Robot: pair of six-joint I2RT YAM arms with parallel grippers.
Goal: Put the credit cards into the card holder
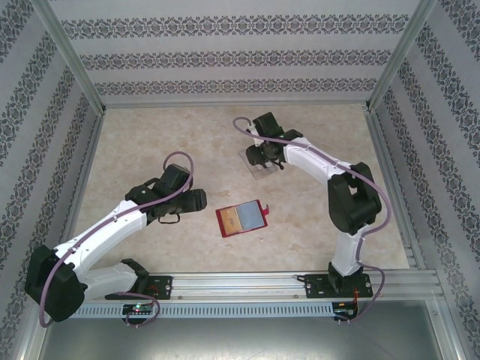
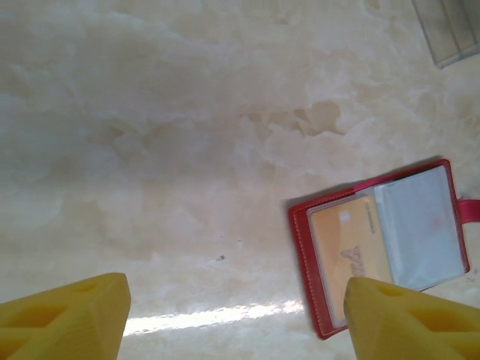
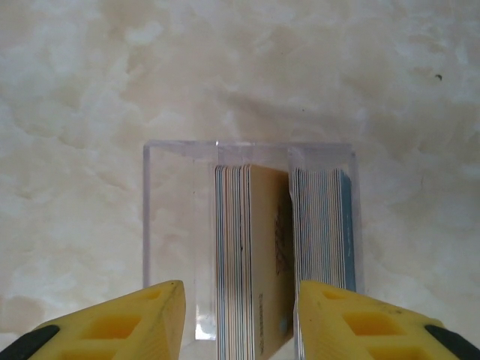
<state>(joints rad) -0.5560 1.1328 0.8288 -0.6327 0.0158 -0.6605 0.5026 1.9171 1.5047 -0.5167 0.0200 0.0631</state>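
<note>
One orange card point(image 2: 343, 251) already in wallet point(image 2: 299, 241); stack of cards point(image 3: 251, 255) left in tray point(image 3: 147, 217). Right claw point(image 3: 240, 330) apart over the stack; left claw point(image 2: 236, 330) apart, empty.

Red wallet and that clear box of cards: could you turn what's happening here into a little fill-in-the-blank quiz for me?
1. The card holder lies on the table, not shut but ___.
2. The card in its clear pocket is ___ in colour.
3. In the clear tray, the credit cards stand on ___.
4. The left gripper, fingers wide apart, holds ___.

Missing words: open; orange-yellow; edge; nothing.
</note>
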